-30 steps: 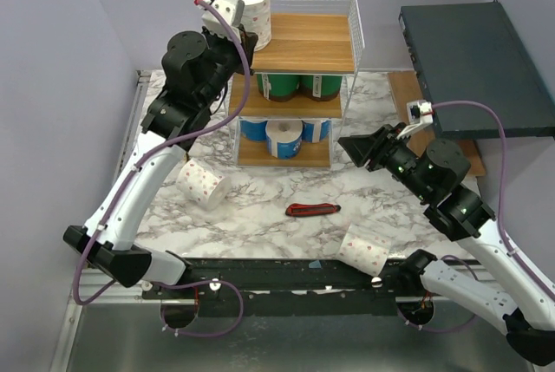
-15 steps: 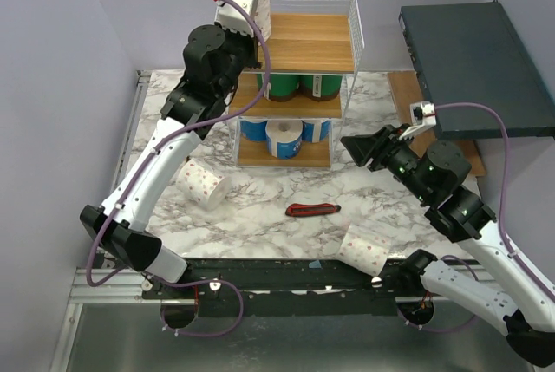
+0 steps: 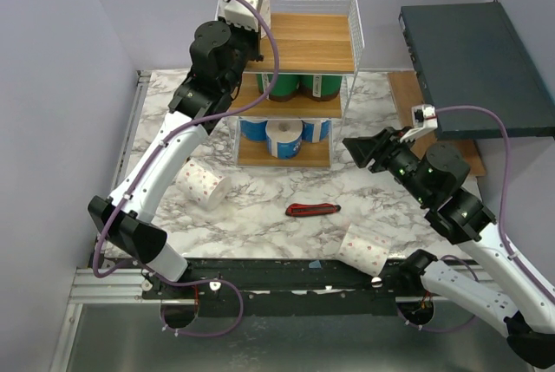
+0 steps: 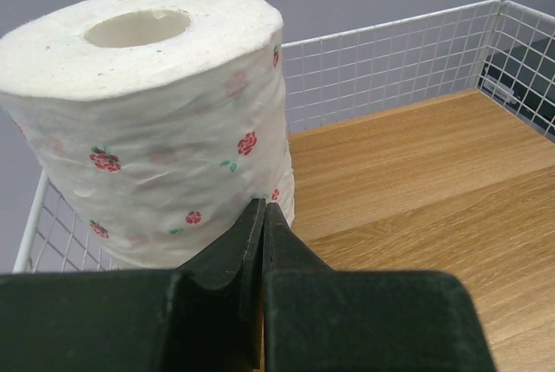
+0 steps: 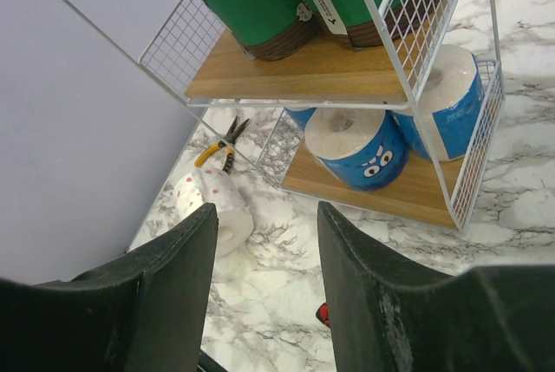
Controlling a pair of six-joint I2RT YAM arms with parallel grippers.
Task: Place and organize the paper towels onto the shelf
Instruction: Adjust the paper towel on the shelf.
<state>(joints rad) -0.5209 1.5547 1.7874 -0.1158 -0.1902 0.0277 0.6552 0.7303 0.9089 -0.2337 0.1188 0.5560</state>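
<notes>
Nearest the arm bases, at about 5 o'clock on the tabletop, one dotted white roll lies on its side. A red-and-black utility knife lies just beyond it, near the middle. At 8 o'clock a second dotted roll also lies on its side, beside the left arm. These two are what is left to shelve.

At 3 o'clock the right fingers hang above the marble, spread apart with nothing between them, facing the shelf. Their camera also catches yellow-handled pliers on the tabletop past the shelf's foot.

The shelf stands at 12 o'clock. Its bottom tier holds three blue-wrapped rolls. The middle tier shows two green-wrapped rolls; whether more sit behind them cannot be told. On the top tier one dotted roll stands upright in the 11 o'clock corner, against the wire wall. The left fingers are pressed together and empty, their tips just short of that roll's base.

By count, six rolls are shelved and two are loose, eight in all. I judge the job about three-quarters done, with most of the top tier bare for the remaining pair. A dark slab sits at 2 o'clock, apart from it all.
</notes>
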